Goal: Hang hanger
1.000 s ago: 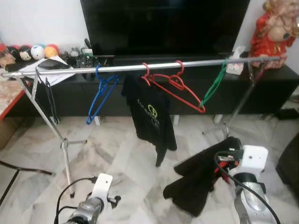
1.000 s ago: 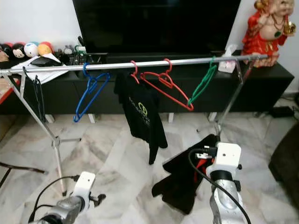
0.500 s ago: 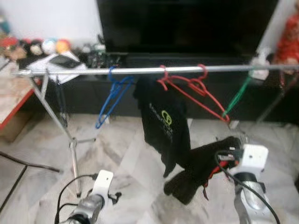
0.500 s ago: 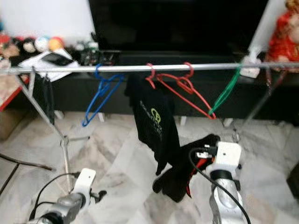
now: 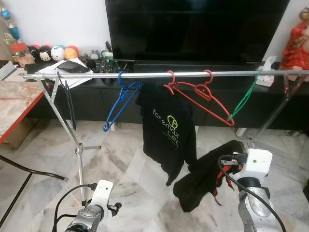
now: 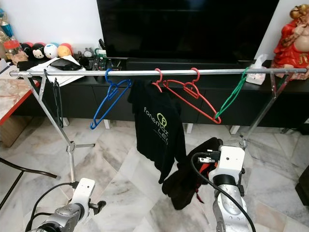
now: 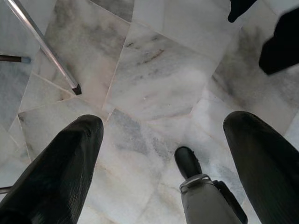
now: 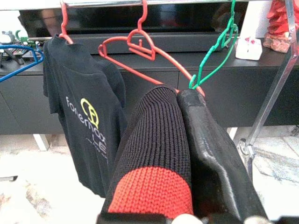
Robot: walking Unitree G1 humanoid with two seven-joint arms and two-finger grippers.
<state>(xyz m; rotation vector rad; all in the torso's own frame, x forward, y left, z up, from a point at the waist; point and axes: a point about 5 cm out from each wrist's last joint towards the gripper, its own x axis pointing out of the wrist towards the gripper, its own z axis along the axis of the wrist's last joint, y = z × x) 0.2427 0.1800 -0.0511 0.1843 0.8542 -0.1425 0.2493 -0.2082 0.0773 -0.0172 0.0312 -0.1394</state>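
A thin silver rail (image 5: 159,75) runs across the room on two splayed metal stands. On it hang five hangers: one black (image 5: 69,99) near the left end, one blue (image 5: 117,99), two red, one green (image 5: 244,96). The left red hanger (image 5: 170,83) carries a black T-shirt (image 5: 169,133) with pale and yellow lettering; the bare red hanger (image 5: 205,99) hangs tilted just beside it, its low end meeting the green one. All five look like thin plastic or coated wire, each with an open hook.

The right gripper (image 8: 180,140) is raised low at the right, well below the rail, with its two fingers closed on a black garment (image 5: 207,176). That garment is a ribbed knit with a red band near the wrist camera, and it droops in a dark bundle from the gripper. Red shows in its folds in the left eye view; whether that is a hanger or only trim cannot be told.

The left gripper (image 7: 163,154) hangs idle near the floor (image 7: 154,79), its fingers (image 7: 60,168) spread wide with nothing between them. The floor is pale veined marble in irregular slabs.

Behind the rail stand one large dark TV (image 5: 198,29) on a long black cabinet (image 5: 212,104), a row of round toys (image 5: 53,52), and one red figurine (image 6: 292,41).
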